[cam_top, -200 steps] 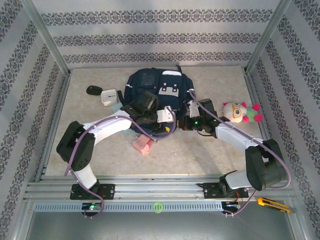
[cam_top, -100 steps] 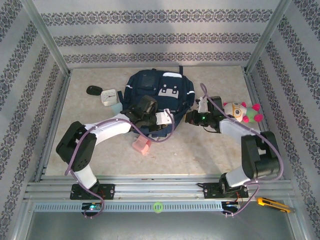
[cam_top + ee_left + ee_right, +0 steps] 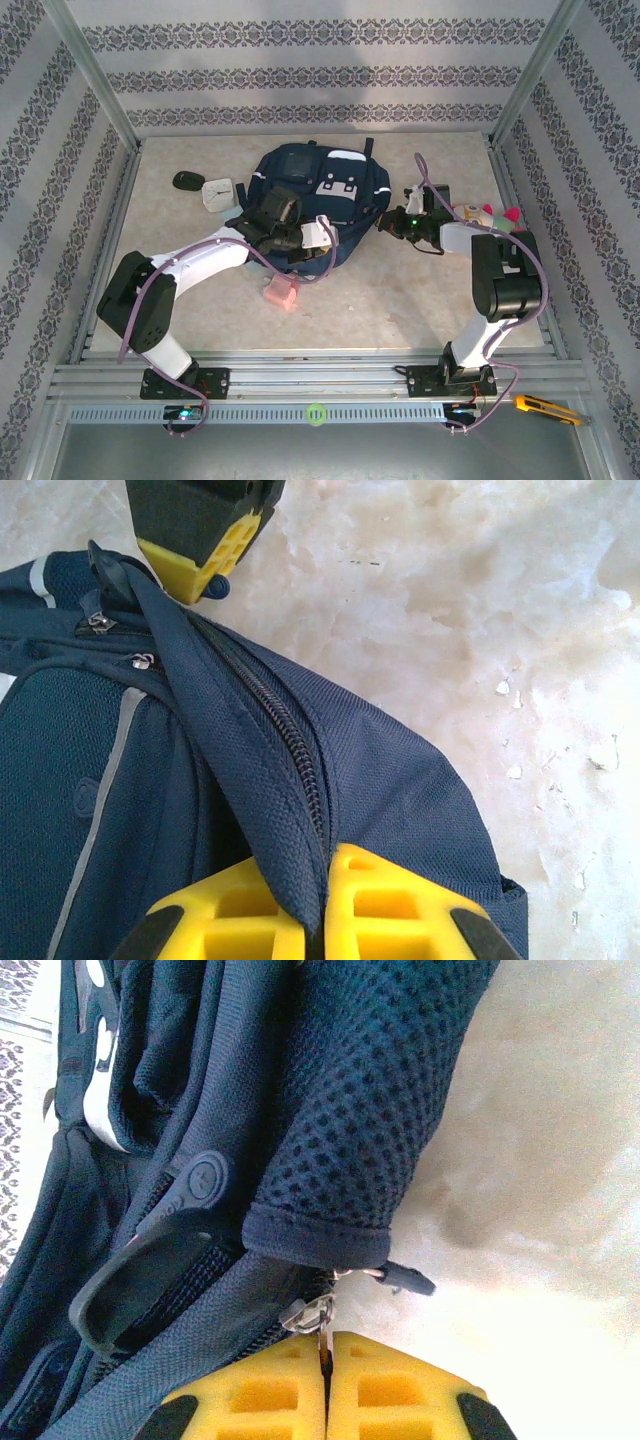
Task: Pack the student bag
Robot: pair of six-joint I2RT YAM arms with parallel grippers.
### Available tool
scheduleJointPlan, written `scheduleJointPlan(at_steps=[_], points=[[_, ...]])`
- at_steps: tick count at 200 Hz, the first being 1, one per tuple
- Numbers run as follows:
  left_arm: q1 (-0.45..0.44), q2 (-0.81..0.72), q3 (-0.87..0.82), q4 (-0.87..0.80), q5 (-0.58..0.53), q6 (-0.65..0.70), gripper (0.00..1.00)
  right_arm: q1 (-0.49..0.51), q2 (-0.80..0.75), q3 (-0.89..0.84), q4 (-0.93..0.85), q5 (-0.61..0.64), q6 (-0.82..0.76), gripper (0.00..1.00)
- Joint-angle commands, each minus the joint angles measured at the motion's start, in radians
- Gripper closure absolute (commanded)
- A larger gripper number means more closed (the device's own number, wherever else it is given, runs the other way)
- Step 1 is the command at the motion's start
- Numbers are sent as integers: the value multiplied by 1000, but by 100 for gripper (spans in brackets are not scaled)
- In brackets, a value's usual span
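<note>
Student bag: dark navy, grey-white trim. Worktop: pale marbled beige. Block: pink. Walls: white with grey ornamental bands.

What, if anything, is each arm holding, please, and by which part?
The left jaws pinch the student bag by the fabric flap along its zipper; the right jaws are shut on a metal zipper pull of the same bag.

A pale marbled table carries the student bag at back centre. A small black object and a white clock lie left of it, a pink block in front, and a plush toy to the right.
</note>
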State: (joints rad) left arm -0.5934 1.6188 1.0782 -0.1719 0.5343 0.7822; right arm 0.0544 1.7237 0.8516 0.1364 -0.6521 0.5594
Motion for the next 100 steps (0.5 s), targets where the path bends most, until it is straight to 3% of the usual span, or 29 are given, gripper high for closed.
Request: scheduleJointPlan(at_steps=[1,18,24,37,49,72,100], points=[[5,-58,-9,-26,86,20,98,-31,-78,-36,55,82,-6,99],[5,-74,-13,-10,62,3,73,-31,-137,-61,-6,73,-21,68],[6,-84,-14,-5,51,0,62,-31,-164,-68,-37,75,-24,61],[8,-112,-21,5,3,0,45,-29,-239,-98,-79,96,-16,60],[18,-132,-14,-10,-64,24,38,-13,-317,-145,-80,117,8,60],[90,-119,26,-69,-106,65,34,73,-423,-166,-136,168,16,60],[113,-51,71,-115,-144,162,29,266,-459,-158,-140,263,32,61]])
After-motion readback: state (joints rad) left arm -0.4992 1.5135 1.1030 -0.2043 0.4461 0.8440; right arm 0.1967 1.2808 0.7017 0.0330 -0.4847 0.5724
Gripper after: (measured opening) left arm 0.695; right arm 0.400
